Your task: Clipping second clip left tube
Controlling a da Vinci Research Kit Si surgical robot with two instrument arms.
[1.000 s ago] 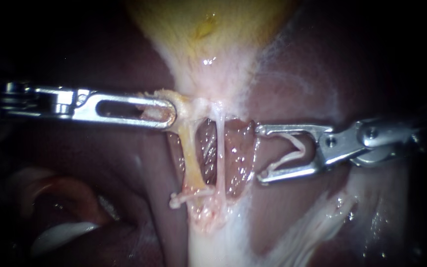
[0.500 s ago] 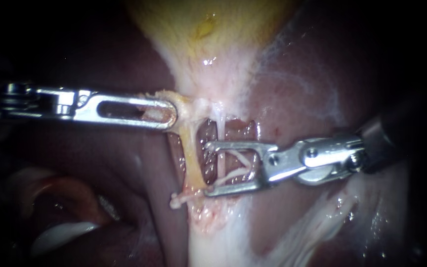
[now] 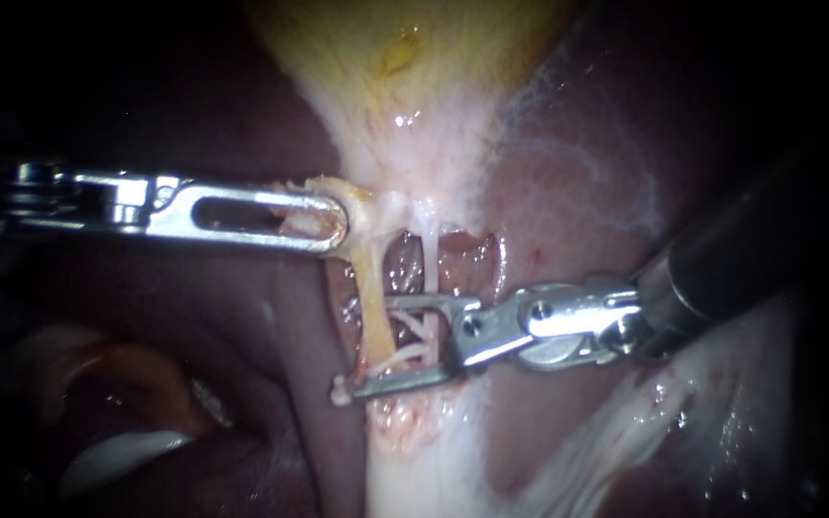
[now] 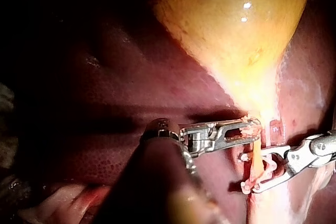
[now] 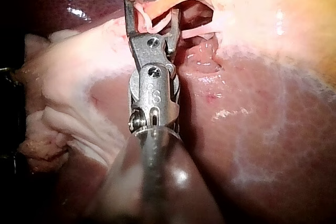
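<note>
The dark red-brown liver [image 3: 549, 192] is filling the endoscope view, and the yellow, pear-shaped gallbladder [image 3: 405, 67] is hanging in from 12 o'clock, narrowing toward the centre. The left instrument [image 3: 333, 223], silver with a slotted jaw, is reaching in from 9 o'clock, its jaws pressing together on a cream-yellow flap of tissue [image 3: 311, 223] at the gallbladder's narrow end. The right instrument [image 3: 376, 347], dark-shafted with silver jaws, is reaching in from 3 o'clock. Its jaws are standing wide apart, carrying a white V-shaped loaded clip [image 3: 419, 338] that is touching both of them. The yellowish left tube [image 3: 368, 288] is running from the flap toward 6 o'clock and passing between those spread jaws. The thin pale right tube [image 3: 424, 240] is lying just beside it on the 3 o'clock side, also crossing the gap. A small white seated clip [image 3: 339, 391] is sitting at the left tube's 6 o'clock end, its knob poking out just past the lower jaw's tip
</note>
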